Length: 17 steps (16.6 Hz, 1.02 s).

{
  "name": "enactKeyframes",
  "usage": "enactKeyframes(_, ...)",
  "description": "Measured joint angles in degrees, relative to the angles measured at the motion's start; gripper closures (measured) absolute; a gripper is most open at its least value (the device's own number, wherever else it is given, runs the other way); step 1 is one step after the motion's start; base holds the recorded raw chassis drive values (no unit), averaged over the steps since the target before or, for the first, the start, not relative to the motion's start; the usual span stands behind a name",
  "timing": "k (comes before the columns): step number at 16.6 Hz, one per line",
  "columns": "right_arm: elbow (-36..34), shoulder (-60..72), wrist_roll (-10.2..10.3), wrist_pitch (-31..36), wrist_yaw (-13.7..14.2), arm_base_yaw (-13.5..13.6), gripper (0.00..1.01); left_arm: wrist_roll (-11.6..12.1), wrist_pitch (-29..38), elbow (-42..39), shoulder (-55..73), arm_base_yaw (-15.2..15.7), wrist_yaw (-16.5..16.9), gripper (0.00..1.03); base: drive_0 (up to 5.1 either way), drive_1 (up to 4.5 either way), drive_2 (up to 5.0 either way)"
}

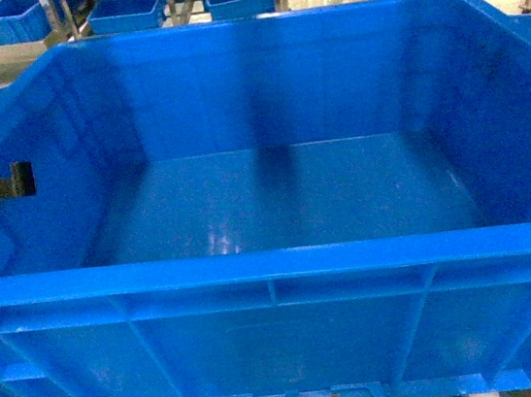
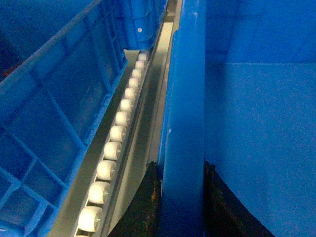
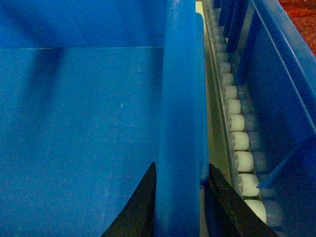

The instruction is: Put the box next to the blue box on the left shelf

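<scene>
Crate (image 1: pixel 275 197) fills the head view, open top up, near wall toward the camera. Left gripper (image 2: pixel 180 197) straddles its left rim, one finger inside, one outside; right gripper (image 3: pixel 180 202) likewise on the right rim. Roller track (image 2: pixel 116 148) runs just left of the crate, a neighbouring crate (image 2: pixel 44 123) beyond it. A second roller track (image 3: pixel 237 138) lies right, another crate (image 3: pixel 281 98) past it. More crates (image 1: pixel 128 9) sit behind on shelving.

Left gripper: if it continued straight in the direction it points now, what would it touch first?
Probably nothing new: the left gripper already straddles the box rim, so it would slide along that wall. The roller track and neighbouring crate stay alongside.
</scene>
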Motion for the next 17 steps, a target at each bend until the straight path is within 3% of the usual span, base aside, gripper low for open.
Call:
enactKeyframes(5,2.6,4.3,0.6,-0.8,-2.0,-0.2,0.82,-0.6,-2.9,2.9,3.8,0.9,0.0,0.88,0.0,0.00,0.0)
enactKeyframes(11,2.4,4.6,2.4,-3.9,-1.6,1.6,0.82,0.5,-5.2,3.3,4.9,2.6,2.0,0.88,0.0,0.00,0.0)
enactKeyframes(14,1.1,2.9,0.8,-1.5,-3.9,1.3,0.46,-2.4,-2.4,3.5,5.4,2.2,0.1,0.53,0.0,0.00,0.0)
enactKeyframes(15,-1.5,0.3,0.9,9.9,-2.7,-0.2,0.08,-4.5,7.7,2.8,3.3,2.2,-0.9,0.15,0.0,0.00,0.0)
enactKeyframes(16,-2.3,-0.5,1.1,15.1,-0.8,-0.6,0.02,-4.7,11.4,2.6,2.3,2.2,-1.1,0.03,0.0,0.00,0.0)
enactKeyframes(17,-2.7,-1.4,1.1,18.6,1.2,-1.0,0.03,-4.6,14.2,2.2,1.4,2.2,-1.2,0.06,0.0,0.00,0.0)
